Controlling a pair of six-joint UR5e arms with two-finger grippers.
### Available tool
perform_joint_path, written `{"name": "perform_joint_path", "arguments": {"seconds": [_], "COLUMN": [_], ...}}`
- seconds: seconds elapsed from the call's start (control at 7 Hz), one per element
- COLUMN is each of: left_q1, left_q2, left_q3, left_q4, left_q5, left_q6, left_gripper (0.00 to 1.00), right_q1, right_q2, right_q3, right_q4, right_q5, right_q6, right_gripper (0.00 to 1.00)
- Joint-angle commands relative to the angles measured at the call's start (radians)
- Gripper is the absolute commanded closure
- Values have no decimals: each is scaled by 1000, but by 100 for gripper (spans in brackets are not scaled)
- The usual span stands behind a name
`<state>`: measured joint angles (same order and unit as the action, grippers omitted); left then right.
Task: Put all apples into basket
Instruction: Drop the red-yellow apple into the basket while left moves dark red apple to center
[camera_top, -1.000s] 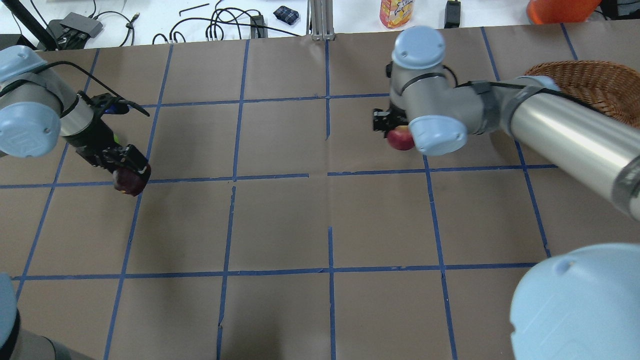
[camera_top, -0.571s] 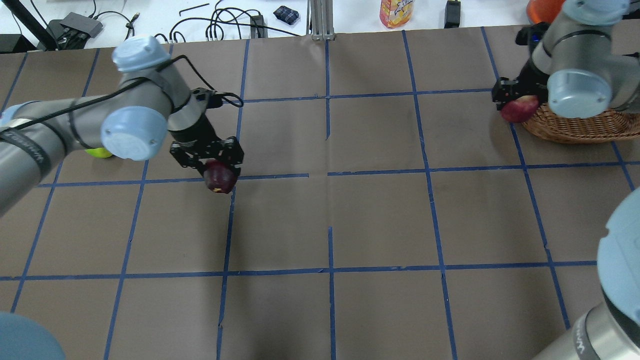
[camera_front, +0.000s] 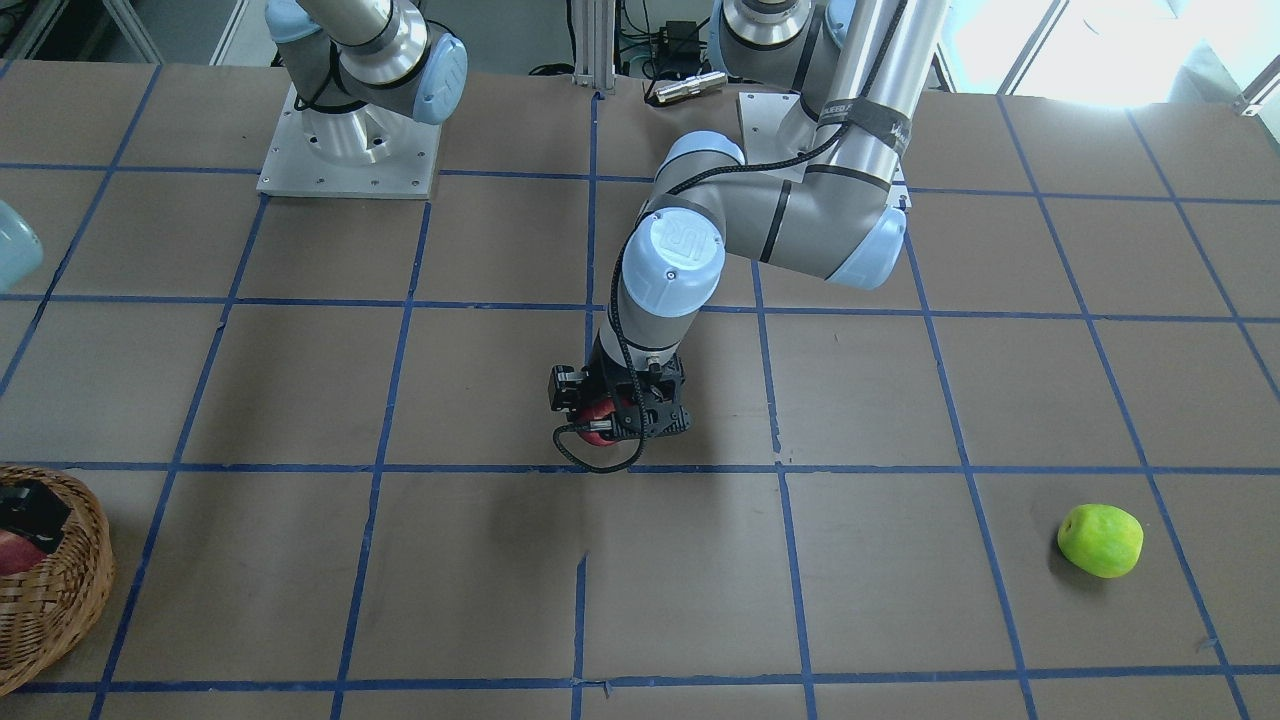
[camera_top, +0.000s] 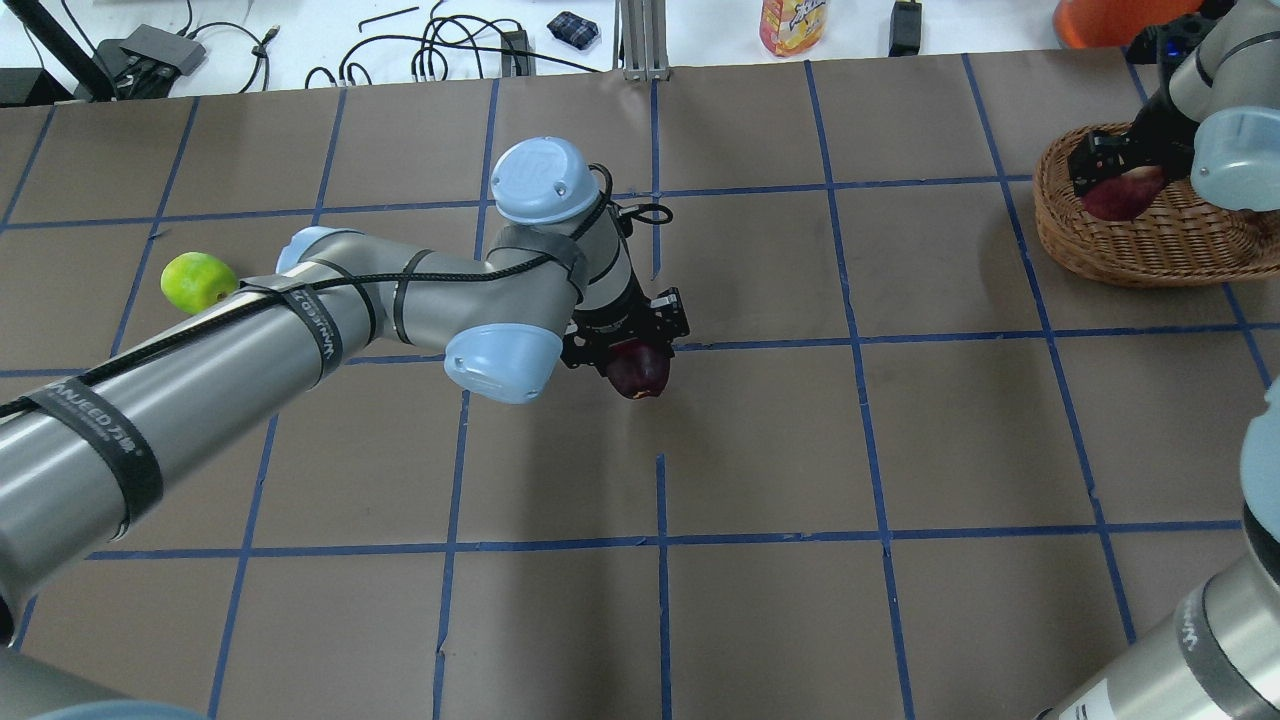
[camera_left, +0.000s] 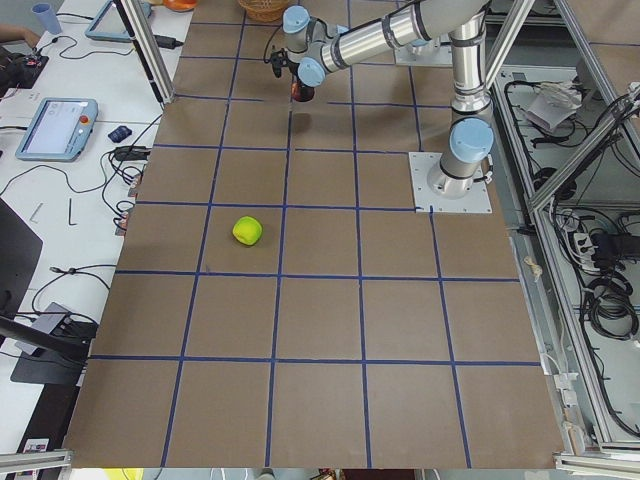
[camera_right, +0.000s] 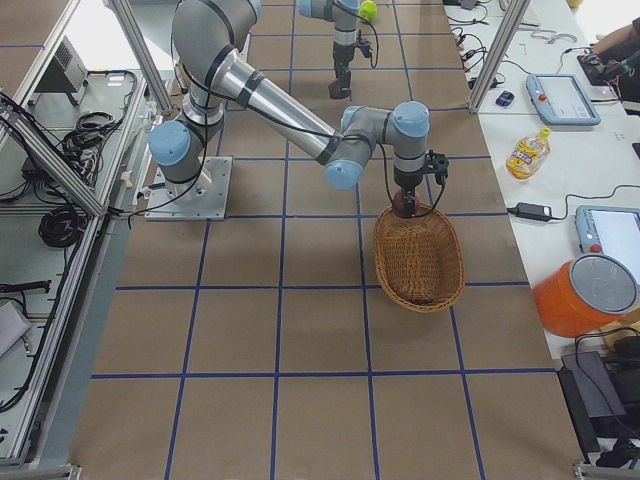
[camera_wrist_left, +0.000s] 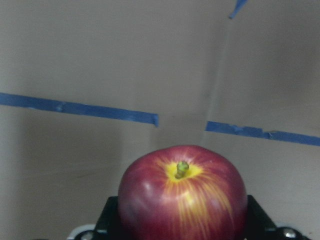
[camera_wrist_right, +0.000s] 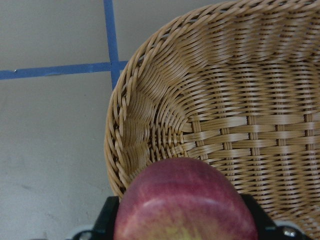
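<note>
My left gripper (camera_top: 634, 362) is shut on the dark maroon apple (camera_top: 640, 372) and holds it above the table's middle; the apple also shows in the left wrist view (camera_wrist_left: 182, 195) and the front view (camera_front: 597, 421). My right gripper (camera_top: 1112, 180) is opening to let go of the red apple (camera_top: 1122, 194) over the near-left inside of the wicker basket (camera_top: 1150, 255). The right wrist view shows this apple (camera_wrist_right: 185, 202) above the basket's wall (camera_wrist_right: 240, 100). The yellow-green apple (camera_top: 197, 282) lies alone on the table at the far left, and shows in the front view (camera_front: 1100, 540).
My left arm (camera_top: 300, 330) stretches across the left half of the table. Beyond the far edge are cables (camera_top: 440, 45), a juice bottle (camera_top: 792, 25) and an orange container (camera_top: 1110, 20). The basket stands at the table's far right.
My left gripper has carried the maroon apple from the left side rightward to the table's middle. My right gripper has carried the red apple rightward to over the basket.
</note>
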<state>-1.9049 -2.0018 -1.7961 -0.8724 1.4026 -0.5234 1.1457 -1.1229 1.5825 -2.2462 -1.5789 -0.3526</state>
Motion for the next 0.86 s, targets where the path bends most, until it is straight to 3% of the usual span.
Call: {"name": "perform_joint_path", "arguments": {"seconds": [0.0,0.14,0.29,0.43,0.57,0.71], "left_q1": [-39,-13,63,145,249,399], "left_q2": [-26,-9,21,76,124,145], "left_q3": [-5,1,1,-8,-22,-2], "left_q4": [118,109,48,-36,-89,-173], "left_q5": [36,35,32,38,41,38], "left_q6": [-122,-98,60,159,365,583], "left_gripper": [0,0,0,0,0,0], "right_q1": [-3,-6,-6,21,133,273], "right_q2": [2,-1,-8,-27,-70,-77], "right_q3": [-16,-19,-21,-16,-15,-12], "right_q4": [-6,-4,13,102,214,220], "right_q5": [-4,-6,2,8,46,46], "right_q6": [-8,-8,1,13,15,59], "right_gripper": [0,0,0,0,0,0]}}
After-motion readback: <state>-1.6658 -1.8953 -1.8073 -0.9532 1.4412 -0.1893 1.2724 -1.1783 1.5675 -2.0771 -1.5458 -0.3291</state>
